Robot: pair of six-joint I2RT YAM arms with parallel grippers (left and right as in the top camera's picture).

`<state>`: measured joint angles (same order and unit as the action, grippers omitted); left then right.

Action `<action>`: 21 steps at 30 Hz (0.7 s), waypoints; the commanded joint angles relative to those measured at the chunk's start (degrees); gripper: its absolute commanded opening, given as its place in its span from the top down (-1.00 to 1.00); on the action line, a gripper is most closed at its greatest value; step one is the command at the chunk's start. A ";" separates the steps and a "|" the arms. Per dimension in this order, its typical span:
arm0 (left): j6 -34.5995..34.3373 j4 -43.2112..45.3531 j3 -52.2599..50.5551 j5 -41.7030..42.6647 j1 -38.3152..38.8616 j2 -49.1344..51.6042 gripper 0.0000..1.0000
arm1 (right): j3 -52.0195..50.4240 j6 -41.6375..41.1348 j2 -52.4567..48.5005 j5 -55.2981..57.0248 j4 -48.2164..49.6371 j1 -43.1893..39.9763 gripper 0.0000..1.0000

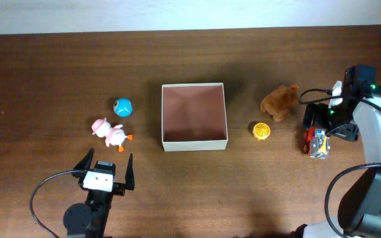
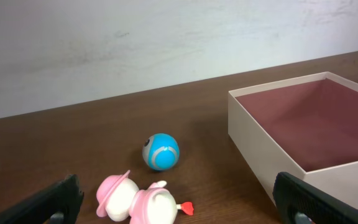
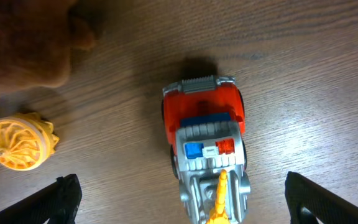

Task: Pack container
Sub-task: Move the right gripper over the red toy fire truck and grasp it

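Container (image 1: 194,112): square, shallow, thin white walls, pink-brown inside, on counter (image 1: 45,79). Sits ahead-right of left pincer (image 1: 109,158), near, not touching. Left pincer spread. Right pincer (image 3: 182,186) spread above toy truck (image 3: 207,143), well apart from container.

In the left wrist view, the pink duck toy (image 2: 138,202) is cut off by the bottom edge. The container (image 2: 247,137) runs out past the right edge. The left hand (image 2: 182,208) shows only as two dark fingertips (image 2: 51,202) in the lower corners. In the right wrist view, the brown plush (image 3: 23,43) is cropped at the top left. The toy truck (image 3: 207,137) loses its rear end below, and the right hand (image 3: 194,202) shows only its tips. Overhead, the right arm (image 1: 376,132) leaves the frame, and the fingers of its hand are too small to make out.
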<state>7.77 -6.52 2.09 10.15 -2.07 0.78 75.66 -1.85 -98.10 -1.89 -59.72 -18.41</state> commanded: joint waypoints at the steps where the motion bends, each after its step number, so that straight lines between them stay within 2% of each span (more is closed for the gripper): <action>1: 0.70 -0.02 -0.22 0.79 -0.39 -0.48 -1.00 | -0.50 0.11 -2.91 1.25 0.15 -0.42 -0.98; 21: 0.70 -0.02 -0.22 0.79 -0.39 -0.48 -1.00 | -2.73 -0.07 -12.22 -2.16 2.32 -3.04 -0.98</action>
<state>7.77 -6.52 2.09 10.15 -2.07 0.78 74.13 -1.69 -109.03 -2.33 -57.95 -21.08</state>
